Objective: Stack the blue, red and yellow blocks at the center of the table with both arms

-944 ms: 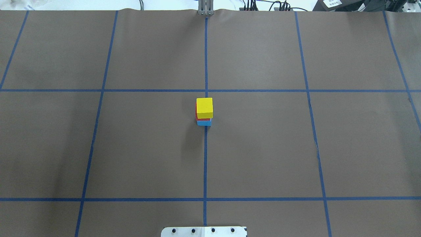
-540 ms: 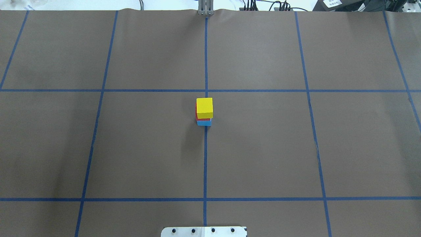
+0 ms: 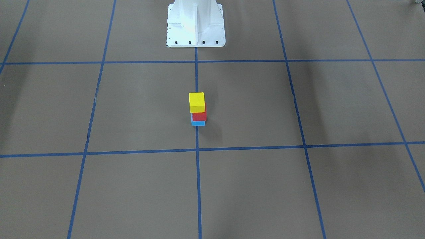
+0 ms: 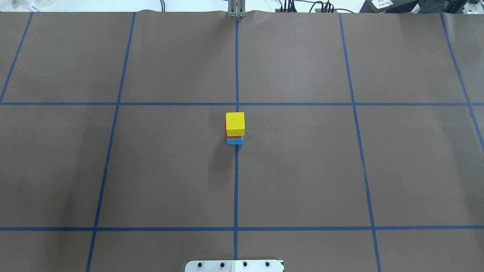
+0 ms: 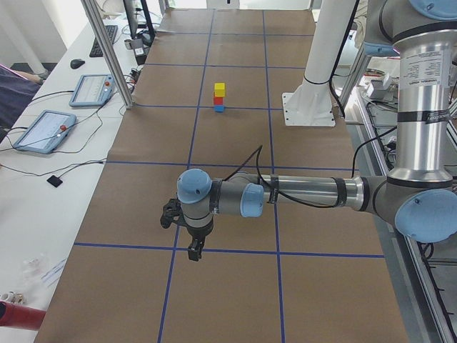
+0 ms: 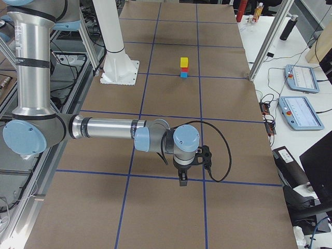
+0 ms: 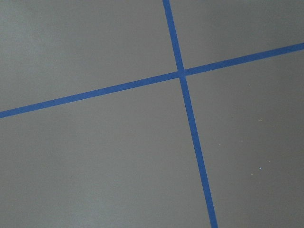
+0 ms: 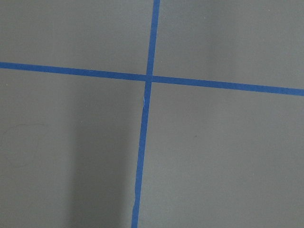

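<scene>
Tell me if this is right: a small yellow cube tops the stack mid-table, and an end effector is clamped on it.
Not quite. The small matte yellow cube does top the stack at the middle of the brown table, but no end effector is clamped on it; the overhead view shows it standing free.

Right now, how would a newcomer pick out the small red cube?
From the white metal pedestal base on the wide brown table, follow the dark-blue centre tape line to the three-cube tower. The small matte red cube is its middle layer, under the yellow cube and above the sky-blue cube.
</scene>
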